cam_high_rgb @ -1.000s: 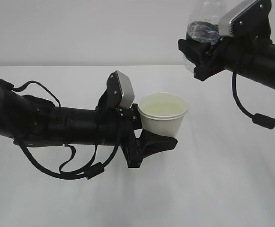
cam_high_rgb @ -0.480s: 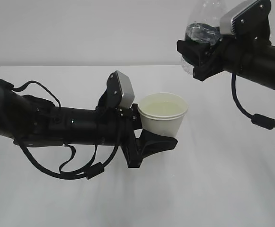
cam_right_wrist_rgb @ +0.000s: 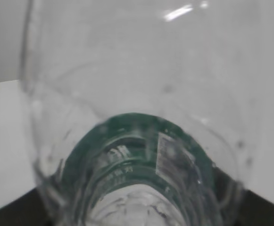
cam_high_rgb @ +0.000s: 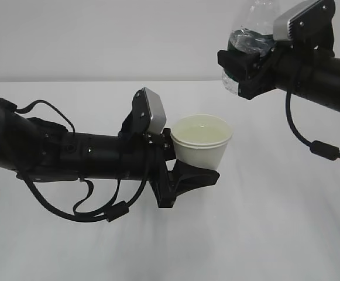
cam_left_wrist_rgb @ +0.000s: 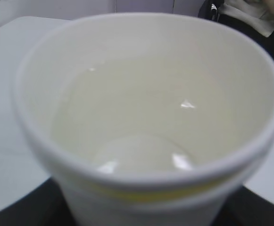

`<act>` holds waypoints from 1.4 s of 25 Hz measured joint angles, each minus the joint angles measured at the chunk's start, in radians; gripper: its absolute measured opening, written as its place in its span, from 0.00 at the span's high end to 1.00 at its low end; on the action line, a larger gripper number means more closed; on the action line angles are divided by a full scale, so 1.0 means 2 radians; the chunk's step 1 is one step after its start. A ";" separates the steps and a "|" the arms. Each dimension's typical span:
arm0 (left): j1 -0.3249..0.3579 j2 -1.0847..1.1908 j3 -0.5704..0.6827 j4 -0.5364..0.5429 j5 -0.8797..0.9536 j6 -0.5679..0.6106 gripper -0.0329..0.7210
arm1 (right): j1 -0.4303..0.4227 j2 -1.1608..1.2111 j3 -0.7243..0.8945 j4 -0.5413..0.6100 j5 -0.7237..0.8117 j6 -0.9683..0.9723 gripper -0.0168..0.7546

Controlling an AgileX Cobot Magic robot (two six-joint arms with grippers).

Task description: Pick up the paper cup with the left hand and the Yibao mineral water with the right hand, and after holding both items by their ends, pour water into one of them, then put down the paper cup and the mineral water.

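Observation:
My left gripper (cam_high_rgb: 188,174) is shut on the white paper cup (cam_high_rgb: 201,145) and holds it upright above the table, mid frame. The cup fills the left wrist view (cam_left_wrist_rgb: 146,117) and holds pale liquid. My right gripper (cam_high_rgb: 240,67) at the upper right is shut on the Yibao mineral water (cam_high_rgb: 249,41), a clear bottle with a dark green label band. The bottle stands nearly upright, its top cut off by the frame edge. In the right wrist view the bottle (cam_right_wrist_rgb: 141,141) fills the frame and the fingers show at the bottom corners. Bottle and cup are apart.
A white table (cam_high_rgb: 263,234) lies under both arms, with a pale wall behind. Black cables (cam_high_rgb: 93,211) (cam_high_rgb: 310,143) hang under the left arm and the right arm.
The right gripper has turned the bottle more upright and shifted slightly left. The left gripper and the cup have not moved.

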 joint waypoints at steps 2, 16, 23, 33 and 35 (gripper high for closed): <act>0.000 0.000 0.000 0.000 0.000 0.000 0.39 | 0.000 0.000 0.000 0.000 0.000 0.002 0.41; 0.000 0.000 0.000 -0.006 0.000 0.000 0.39 | 0.000 0.000 0.000 -0.013 0.000 0.017 0.41; 0.000 0.000 0.000 -0.035 0.000 0.000 0.39 | 0.000 0.000 0.000 -0.013 0.006 0.017 0.41; 0.000 0.000 0.000 -0.075 0.000 0.019 0.39 | 0.000 0.000 0.000 -0.007 0.013 0.017 0.41; 0.000 0.000 0.000 -0.088 0.000 0.023 0.39 | 0.000 0.000 0.000 -0.005 0.014 0.017 0.41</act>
